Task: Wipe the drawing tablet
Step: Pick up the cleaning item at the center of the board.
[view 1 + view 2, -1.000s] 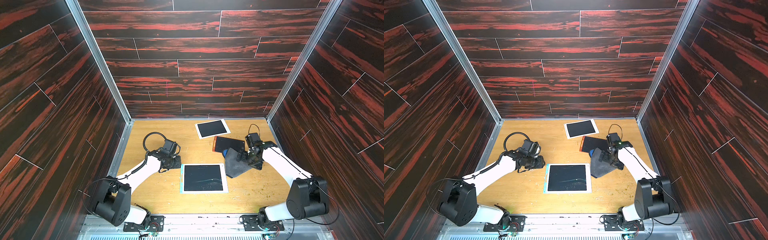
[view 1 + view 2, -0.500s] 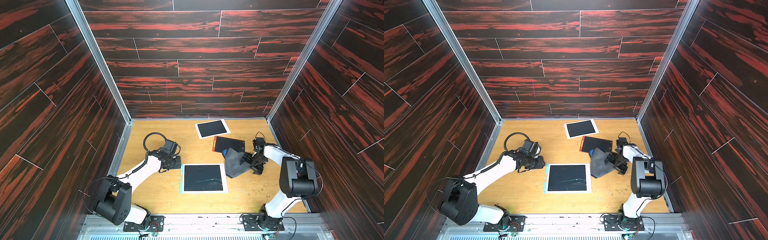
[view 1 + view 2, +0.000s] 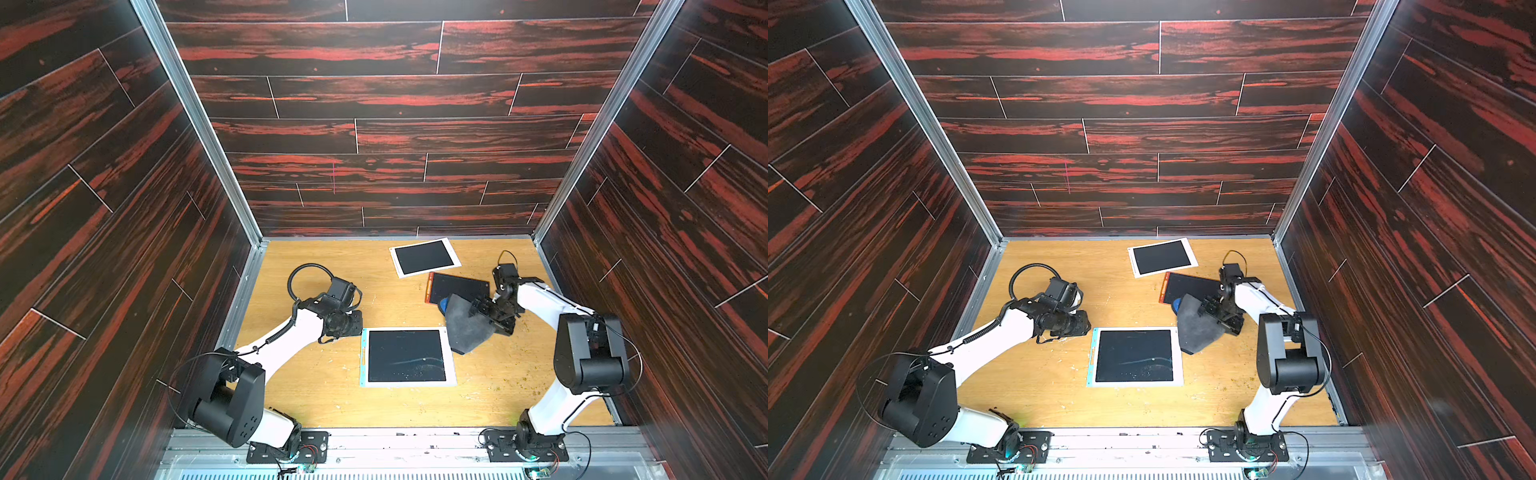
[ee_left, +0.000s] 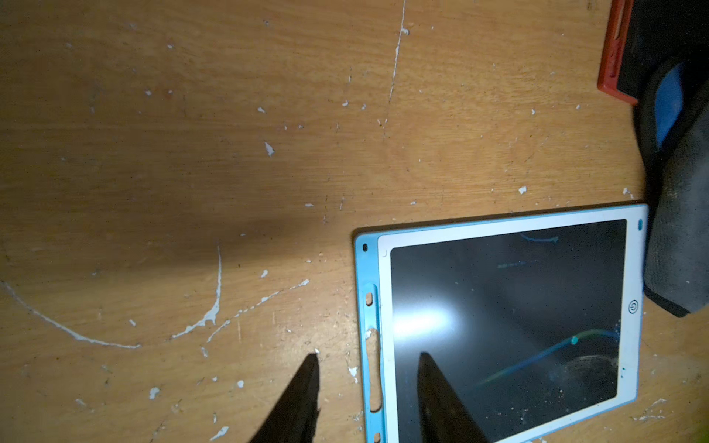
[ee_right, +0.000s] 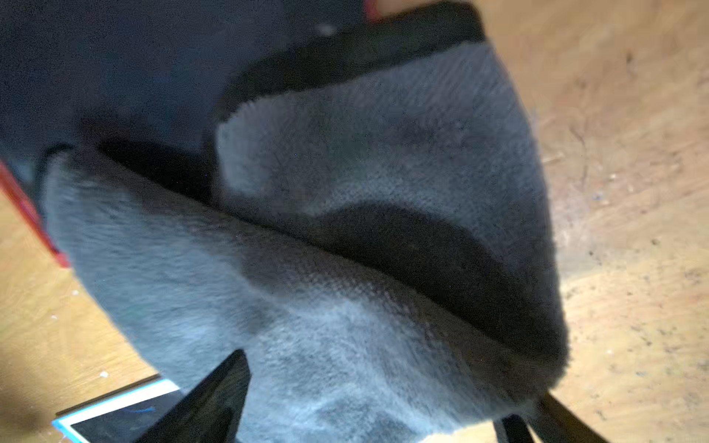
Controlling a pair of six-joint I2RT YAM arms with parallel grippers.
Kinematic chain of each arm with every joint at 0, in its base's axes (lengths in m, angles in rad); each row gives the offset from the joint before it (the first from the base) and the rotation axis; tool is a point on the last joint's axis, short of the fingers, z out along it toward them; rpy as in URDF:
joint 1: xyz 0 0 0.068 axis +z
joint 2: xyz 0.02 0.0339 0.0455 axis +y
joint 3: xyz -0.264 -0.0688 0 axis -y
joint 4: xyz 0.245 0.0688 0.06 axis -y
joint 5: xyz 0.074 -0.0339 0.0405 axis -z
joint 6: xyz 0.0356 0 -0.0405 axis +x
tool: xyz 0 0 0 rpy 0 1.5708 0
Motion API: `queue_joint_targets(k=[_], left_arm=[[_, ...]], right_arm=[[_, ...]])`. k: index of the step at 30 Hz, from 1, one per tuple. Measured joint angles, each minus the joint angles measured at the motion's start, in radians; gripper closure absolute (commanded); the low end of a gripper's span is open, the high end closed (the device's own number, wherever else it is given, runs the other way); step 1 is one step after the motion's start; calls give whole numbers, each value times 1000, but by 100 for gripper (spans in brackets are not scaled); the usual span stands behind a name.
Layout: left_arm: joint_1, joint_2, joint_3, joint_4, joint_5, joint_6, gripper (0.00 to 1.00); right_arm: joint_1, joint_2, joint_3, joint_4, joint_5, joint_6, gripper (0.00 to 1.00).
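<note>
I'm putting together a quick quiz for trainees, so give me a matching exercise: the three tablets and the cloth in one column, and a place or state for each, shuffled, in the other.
Column one
1. blue-framed tablet
2. white-framed tablet
3. red-edged tablet
4. grey cloth

Column two
A. nearest the back wall
B. folded, lying partly on another item
C. faint blue line on its screen
D. one corner hidden under fabric

Pairs: 1-C, 2-A, 3-D, 4-B

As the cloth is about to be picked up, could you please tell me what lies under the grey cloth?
The grey cloth covers a corner of the red-edged tablet; something blue peeks out beneath. The rest underneath is hidden.
</note>
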Motion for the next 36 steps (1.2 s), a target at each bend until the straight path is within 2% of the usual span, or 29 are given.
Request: queue_joint_targets(k=[7, 11, 17, 20, 22, 23, 26, 30, 34, 36], left_arm=[[6, 0, 9, -10, 8, 2, 57], [8, 0, 12, -10, 14, 2, 57], [7, 0, 12, -9, 19, 2, 57], [8, 0, 12, -9, 19, 2, 57], [10, 0, 12, -9, 19, 1, 57], [10, 0, 12, -8, 19, 1, 57], [11, 0, 6, -4, 19, 0, 57], [12, 0, -9, 0, 19, -7, 57], [14, 0, -14, 0, 19, -7, 57], [15, 0, -14, 0, 19, -7, 57]], right_arm=[[55, -1, 90, -90, 149, 33, 3], [69, 37, 122, -96, 162, 31, 3], [89, 204, 155, -93, 177, 22, 3], [90, 214, 165, -93, 185, 21, 7], [92, 215, 166, -92, 184, 14, 14], [93, 215, 165, -91, 184, 11, 21], [93, 214, 159, -87, 184, -3, 61], [85, 190, 126, -86, 205, -11, 100], [51, 144, 79, -65, 192, -9, 100], [22, 108, 59, -93, 229, -1, 100]])
